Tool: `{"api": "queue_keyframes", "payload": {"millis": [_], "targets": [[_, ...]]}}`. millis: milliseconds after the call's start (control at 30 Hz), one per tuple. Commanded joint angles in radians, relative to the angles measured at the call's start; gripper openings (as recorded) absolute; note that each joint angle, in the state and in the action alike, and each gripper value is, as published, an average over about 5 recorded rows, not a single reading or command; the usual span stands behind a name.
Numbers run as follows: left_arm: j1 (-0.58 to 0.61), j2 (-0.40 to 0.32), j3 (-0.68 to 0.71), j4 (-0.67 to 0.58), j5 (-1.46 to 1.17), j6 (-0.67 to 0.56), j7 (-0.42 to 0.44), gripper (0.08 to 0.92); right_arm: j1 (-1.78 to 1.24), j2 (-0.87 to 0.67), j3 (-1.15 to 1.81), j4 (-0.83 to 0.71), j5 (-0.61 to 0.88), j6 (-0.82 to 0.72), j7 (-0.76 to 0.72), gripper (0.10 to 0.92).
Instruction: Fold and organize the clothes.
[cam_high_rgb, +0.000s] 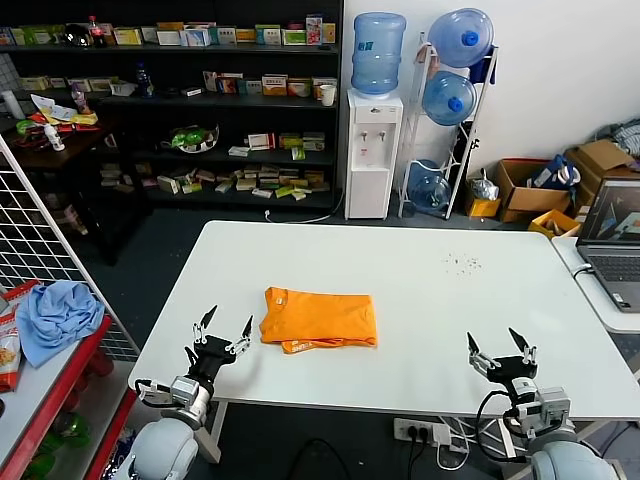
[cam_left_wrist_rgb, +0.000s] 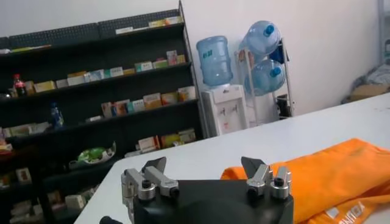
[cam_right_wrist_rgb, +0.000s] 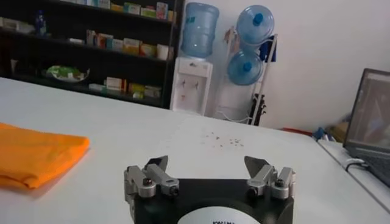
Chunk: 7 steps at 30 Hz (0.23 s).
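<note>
The orange T-shirt lies folded into a compact rectangle on the white table, left of its middle, near the front edge. It also shows in the left wrist view, with white lettering at one edge, and in the right wrist view. My left gripper is open and empty at the table's front left corner, just left of the shirt and apart from it. My right gripper is open and empty at the front right edge, far from the shirt.
A light blue cloth lies on a red shelf at the left. A laptop stands on a side table at the right. Small dark specks dot the table's far right. Shelves and a water dispenser stand behind.
</note>
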Motion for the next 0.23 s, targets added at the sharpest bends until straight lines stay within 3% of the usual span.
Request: {"api": "queue_keyframes", "payload": {"millis": [33, 233], "targets": [[0.01, 0.004, -0.015, -0.027, 0.002, 0.03, 0.008, 0.823, 0.005, 0.037, 0.007, 0.005, -0.014, -0.01, -0.005, 0.823], [0.011, 0.0, -0.017, -0.028, 0.002, 0.028, 0.009, 0.823, 0.009, 0.043, 0.003, 0.002, -0.015, -0.009, -0.005, 0.823]]}}
